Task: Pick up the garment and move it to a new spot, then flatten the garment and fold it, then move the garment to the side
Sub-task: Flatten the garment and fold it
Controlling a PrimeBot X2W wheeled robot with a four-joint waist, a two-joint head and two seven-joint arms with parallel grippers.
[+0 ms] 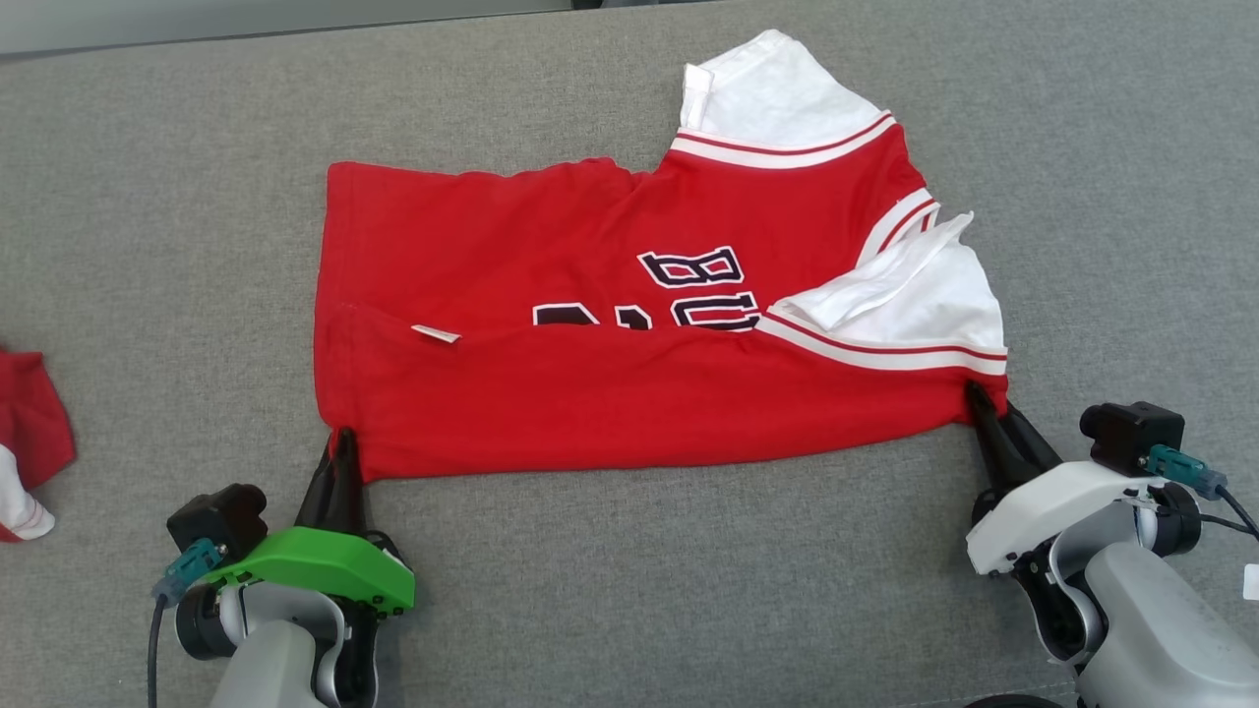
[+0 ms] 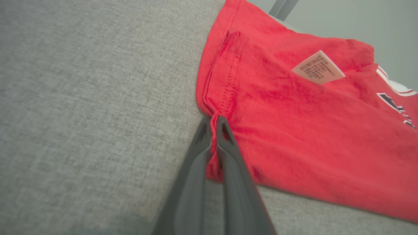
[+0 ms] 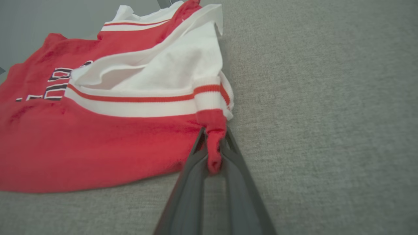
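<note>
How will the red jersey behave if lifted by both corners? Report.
Likely floppy: the jersey bunches where the left gripper and right gripper pinch it, so it should sag between them. Probably light: thin knit. The folded white sleeve may flop open.

Surface: grey woven surface (image 1: 157, 197); its far edge runs along the top of the view.
Garment: red garment (image 1: 610, 413) lying sideways mid-surface, hem toward the left edge, shoulders toward the right edge; near side folded over, cutting off the dark lettering (image 1: 693, 285).
Far sleeve: white far sleeve (image 1: 777, 93) with red-striped band, lying flat toward the far edge.
Near sleeve: white near sleeve (image 1: 925, 295), rumpled, cuff turned up.
Tag: pale tag (image 1: 436, 334) poking out at the fold line.
Left gripper: green-shelled left gripper (image 1: 344, 441), fingers pinched together on the garment's near-left corner.
Right gripper: white-shelled right gripper (image 1: 981, 401), fingers clamped on the near-right corner, just below the striped band.
Other cloth: red-and-white cloth (image 1: 29, 442) at the left edge, well apart from the garment.
</note>
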